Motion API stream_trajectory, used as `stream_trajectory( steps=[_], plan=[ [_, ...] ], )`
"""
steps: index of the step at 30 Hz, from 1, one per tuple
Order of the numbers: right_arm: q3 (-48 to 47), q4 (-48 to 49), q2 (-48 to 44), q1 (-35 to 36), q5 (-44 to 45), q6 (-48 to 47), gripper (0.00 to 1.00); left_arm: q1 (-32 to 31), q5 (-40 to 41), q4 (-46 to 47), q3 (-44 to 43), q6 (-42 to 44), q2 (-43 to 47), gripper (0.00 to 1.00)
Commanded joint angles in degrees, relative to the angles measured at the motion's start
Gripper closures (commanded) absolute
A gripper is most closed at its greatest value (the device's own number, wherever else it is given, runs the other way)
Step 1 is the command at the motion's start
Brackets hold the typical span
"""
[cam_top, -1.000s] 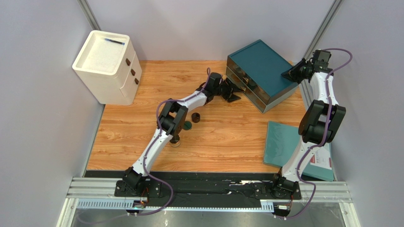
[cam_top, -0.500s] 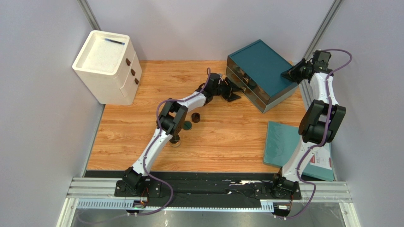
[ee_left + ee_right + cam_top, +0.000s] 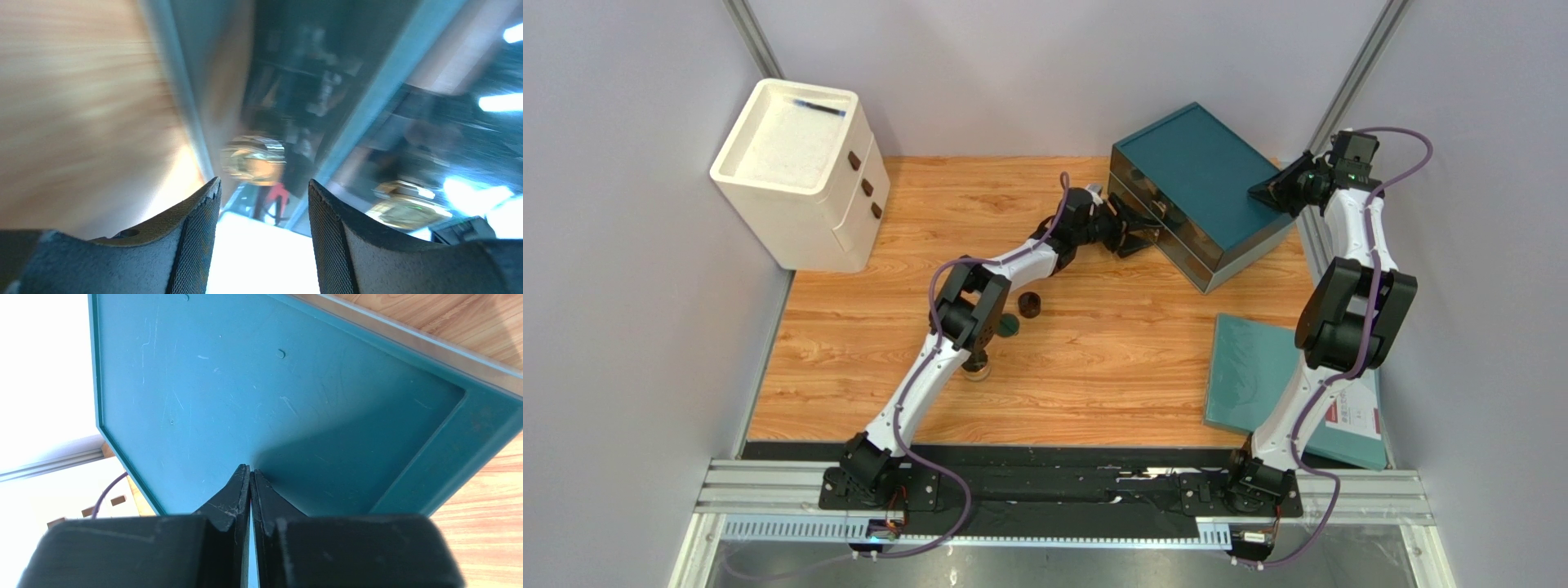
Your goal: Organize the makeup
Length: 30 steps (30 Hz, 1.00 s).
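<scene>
Wooden tabletop (image 3: 1112, 355), teal box (image 3: 1192, 165), dark jar (image 3: 1028, 303)

The wooden worktop (image 3: 1112, 368) is light brown. Plain grey walls (image 3: 621, 306) stand round it on three sides. A silver post (image 3: 754, 37) goes up in the back corner at 11 o'clock. A white cabinet (image 3: 787, 141) with three brown knobs sits at 10 o'clock. A teal drawer box (image 3: 1198, 165) sits at 1 o'clock. A flat teal tray (image 3: 1247, 368) lies at 4 o'clock. A metal rail (image 3: 1075, 496) runs along 6 o'clock.
</scene>
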<state>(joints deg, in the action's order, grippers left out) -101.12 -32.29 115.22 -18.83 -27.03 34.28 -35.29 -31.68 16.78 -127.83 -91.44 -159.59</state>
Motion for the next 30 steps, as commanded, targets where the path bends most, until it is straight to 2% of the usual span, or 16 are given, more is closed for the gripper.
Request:
stream_trajectory(
  steps=[1, 5, 7, 8, 9, 11, 14, 17, 24, 30],
  plan=[
    [4.7, -11.7, 6.7, 0.6, 5.9, -2.7, 0.92, -1.3, -0.2, 10.6, -2.9, -3.0, 2.2, 0.39],
    [4.8, -11.8, 6.6, 0.6, 5.8, -2.8, 0.92, -1.2, 1.0, 7.1, -3.5, -2.5, 2.4, 0.39],
    [4.8, -11.9, 6.7, 0.6, 5.8, -2.9, 0.92, -1.3, 0.5, 1.6, -6.0, -1.6, 2.1, 0.39],
    [4.9, -11.8, 6.7, 0.6, 5.8, -3.0, 0.92, -1.3, 0.5, -6.0, -7.2, 1.3, 2.2, 0.4],
    [4.8, -11.9, 6.7, 0.7, 5.8, -2.9, 0.92, -1.4, 0.7, -9.7, -8.2, 3.1, 2.4, 0.39],
    [4.8, -11.8, 6.8, 0.6, 5.7, -2.9, 0.92, -1.3, 2.4, -13.5, -7.5, 5.8, 4.0, 0.39],
    [4.8, -11.9, 6.8, 0.6, 5.8, -3.0, 0.92, -1.3, 5.1, -15.4, -4.2, 5.7, 6.0, 0.39],
    [4.8, -11.9, 6.7, 0.7, 5.8, -3.2, 0.92, -1.4, 7.8, -16.6, -4.4, 5.6, 5.8, 0.4],
    [5.0, -11.9, 6.9, 0.7, 5.6, -3.3, 0.92, -1.3, 12.5, -22.0, -13.1, 6.2, 2.3, 0.39],
    [5.1, -12.0, 7.2, 0.6, 5.4, -3.3, 0.92, -1.4, 15.9, -33.7, -17.7, 8.7, 1.4, 0.41]
  ],
)
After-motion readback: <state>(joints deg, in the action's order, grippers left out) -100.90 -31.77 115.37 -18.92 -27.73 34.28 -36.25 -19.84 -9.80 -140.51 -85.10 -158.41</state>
